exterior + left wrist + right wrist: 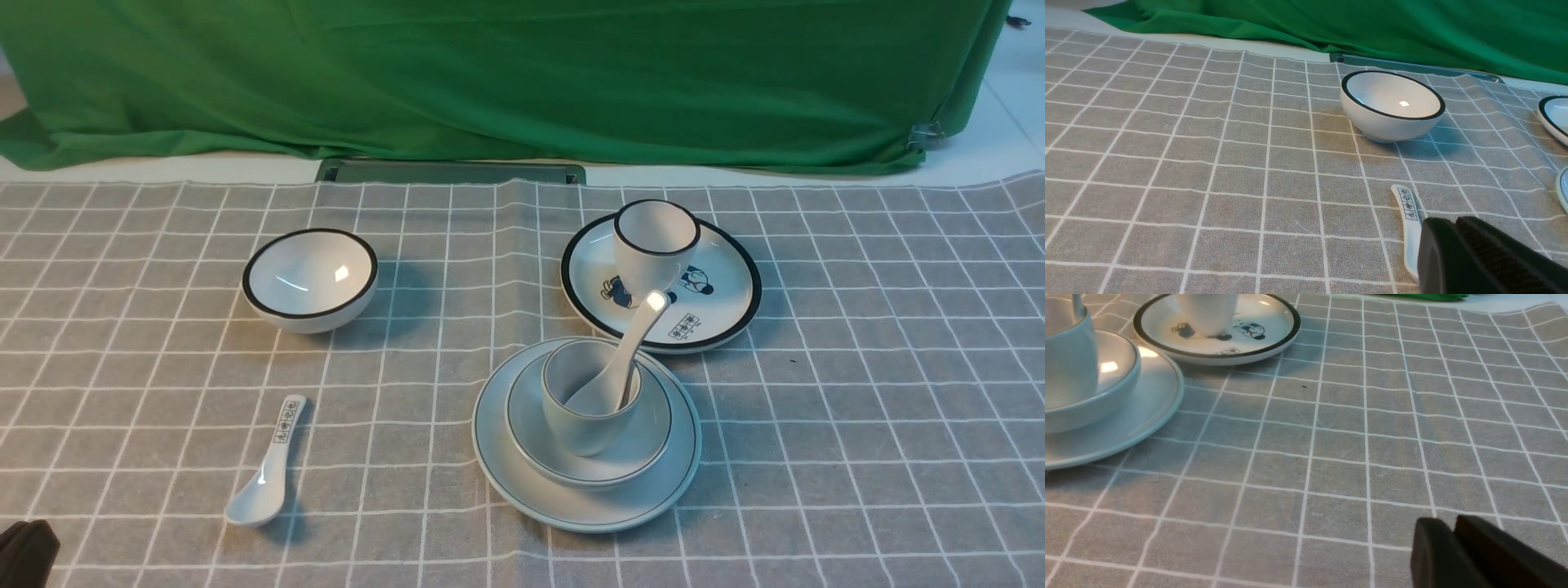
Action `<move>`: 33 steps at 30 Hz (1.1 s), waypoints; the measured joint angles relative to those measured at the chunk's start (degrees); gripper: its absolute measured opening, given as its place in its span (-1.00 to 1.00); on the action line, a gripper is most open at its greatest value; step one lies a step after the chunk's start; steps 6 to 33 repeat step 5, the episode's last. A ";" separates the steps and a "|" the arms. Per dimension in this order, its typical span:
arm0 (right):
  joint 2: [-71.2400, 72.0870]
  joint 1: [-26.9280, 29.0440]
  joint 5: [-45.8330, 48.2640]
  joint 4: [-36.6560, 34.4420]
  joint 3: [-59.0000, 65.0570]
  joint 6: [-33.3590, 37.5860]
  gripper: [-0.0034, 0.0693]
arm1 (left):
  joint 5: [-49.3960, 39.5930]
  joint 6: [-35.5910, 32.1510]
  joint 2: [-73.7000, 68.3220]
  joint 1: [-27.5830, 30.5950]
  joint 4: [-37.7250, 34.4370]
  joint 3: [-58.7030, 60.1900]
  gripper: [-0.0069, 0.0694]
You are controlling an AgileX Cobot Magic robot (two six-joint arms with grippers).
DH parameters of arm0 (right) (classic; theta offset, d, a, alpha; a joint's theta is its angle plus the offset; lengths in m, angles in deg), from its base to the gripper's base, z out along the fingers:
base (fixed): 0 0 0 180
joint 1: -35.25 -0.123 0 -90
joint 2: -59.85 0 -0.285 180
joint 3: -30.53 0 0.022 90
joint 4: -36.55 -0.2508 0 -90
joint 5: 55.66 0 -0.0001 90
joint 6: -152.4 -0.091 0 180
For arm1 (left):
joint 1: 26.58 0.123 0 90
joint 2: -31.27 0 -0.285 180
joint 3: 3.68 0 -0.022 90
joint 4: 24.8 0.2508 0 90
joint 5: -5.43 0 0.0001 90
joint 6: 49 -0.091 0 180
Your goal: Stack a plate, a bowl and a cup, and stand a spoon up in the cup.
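Left gripper (1447, 220) has its fingertips pressed together, nothing pinched; right gripper (1443, 520) looks empty too, tips close together, though I can't tell if they're fully closed. Honestly, stacking looks done, so I'd just keep both arms low-key and well off the pile; a bump could tip that leaning spoon (624, 353). It's standing in the cup (589, 425), which sits in the bowl (653, 445) on the plate (508, 465). From the left gripper, the stack is well off to the robot's right, past the printed spoon (269, 469); from the right gripper, it's away to the left.
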 joint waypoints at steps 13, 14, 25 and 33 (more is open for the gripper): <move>0.00 0.00 0.00 0.00 0.00 0.00 -0.58 | 0.00 0.43 0.00 0.00 0.00 0.00 -0.79; 0.00 0.00 0.00 0.00 0.00 0.00 -0.58 | 0.00 0.43 0.00 0.00 0.00 0.00 -0.79; 0.00 0.00 0.00 0.00 0.00 0.00 -0.58 | 0.00 0.43 0.00 0.00 0.00 0.00 -0.79; 0.00 0.00 0.00 0.00 0.00 0.00 -0.58 | 0.00 0.43 0.00 0.00 0.00 0.00 -0.79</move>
